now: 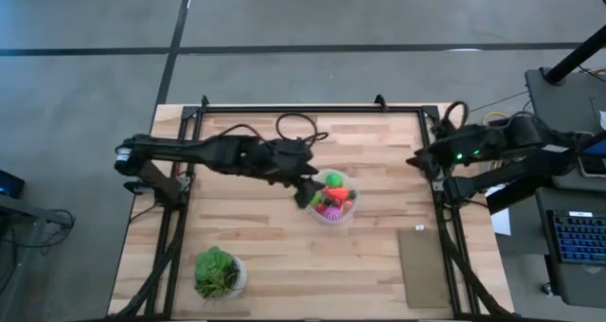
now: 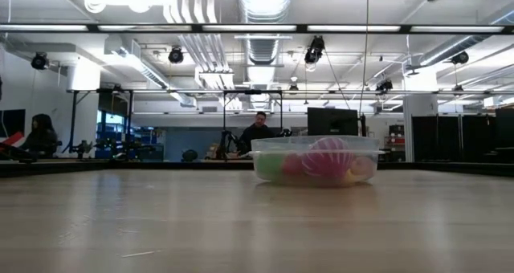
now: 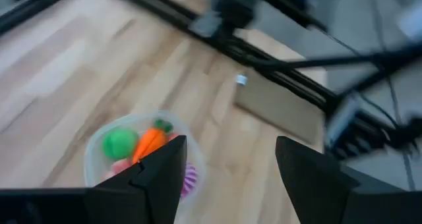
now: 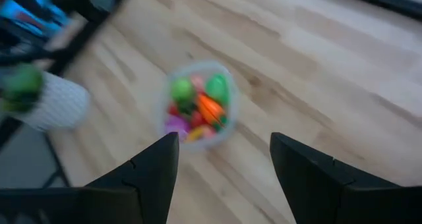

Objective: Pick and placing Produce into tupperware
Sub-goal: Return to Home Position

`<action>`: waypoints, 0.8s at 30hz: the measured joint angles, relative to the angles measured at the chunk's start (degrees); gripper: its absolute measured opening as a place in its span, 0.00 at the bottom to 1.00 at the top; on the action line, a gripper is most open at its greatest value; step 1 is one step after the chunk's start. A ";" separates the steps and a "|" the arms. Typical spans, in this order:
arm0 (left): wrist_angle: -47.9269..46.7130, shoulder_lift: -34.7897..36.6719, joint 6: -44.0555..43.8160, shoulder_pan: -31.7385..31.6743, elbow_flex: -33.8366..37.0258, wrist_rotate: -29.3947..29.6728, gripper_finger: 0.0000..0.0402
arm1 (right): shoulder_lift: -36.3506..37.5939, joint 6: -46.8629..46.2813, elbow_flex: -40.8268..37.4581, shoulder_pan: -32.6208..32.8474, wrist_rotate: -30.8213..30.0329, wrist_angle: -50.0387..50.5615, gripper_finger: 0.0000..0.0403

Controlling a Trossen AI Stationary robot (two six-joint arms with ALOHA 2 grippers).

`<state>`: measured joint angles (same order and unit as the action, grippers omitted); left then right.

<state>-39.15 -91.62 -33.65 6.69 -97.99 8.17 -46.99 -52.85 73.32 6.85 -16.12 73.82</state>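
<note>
The clear round tupperware (image 1: 332,197) stands on the table near its middle, holding the toy produce: a green piece (image 3: 119,143), an orange carrot (image 3: 149,142), a spiky purple ball (image 2: 328,157) and red and yellow pieces. It also shows in the right wrist view (image 4: 196,105). My left gripper (image 1: 308,191) is open and empty, above the table just left of the tupperware. My right gripper (image 1: 419,159) is open and empty at the table's right edge.
A leafy green plant in a white pot (image 1: 219,273) stands near the front left corner. A flat brown board (image 1: 422,267) lies at the front right. Bare wood lies between them and along the far side. People sit in the room beyond the table.
</note>
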 joint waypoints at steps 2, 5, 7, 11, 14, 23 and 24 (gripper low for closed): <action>1.28 2.15 3.60 1.45 1.00 -2.42 0.54 | -0.01 3.19 2.70 0.17 0.67 -1.49 0.57; 1.79 6.03 5.76 2.55 3.07 -6.80 0.54 | -0.02 9.25 5.84 0.41 4.21 -4.27 0.57; 4.60 8.67 7.09 2.40 5.51 -8.94 0.54 | 0.03 12.57 6.78 0.42 5.20 -6.62 0.57; 15.72 16.09 8.62 2.67 15.56 -11.66 0.54 | 0.13 13.08 4.87 0.39 4.76 -9.25 0.57; 29.89 21.93 8.92 3.30 26.92 -16.34 0.54 | -0.04 12.42 -0.25 0.42 5.36 -13.45 0.57; 49.39 38.30 5.77 3.90 54.64 -21.31 0.54 | 2.68 18.27 -18.90 0.37 15.54 -40.75 0.57; 49.30 40.27 6.01 3.86 56.53 -21.19 0.54 | 3.81 17.86 -20.10 0.37 14.66 -40.62 0.57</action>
<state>10.15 -51.35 -27.65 10.55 -41.46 -13.02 -43.18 -34.99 53.23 7.22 -1.46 33.20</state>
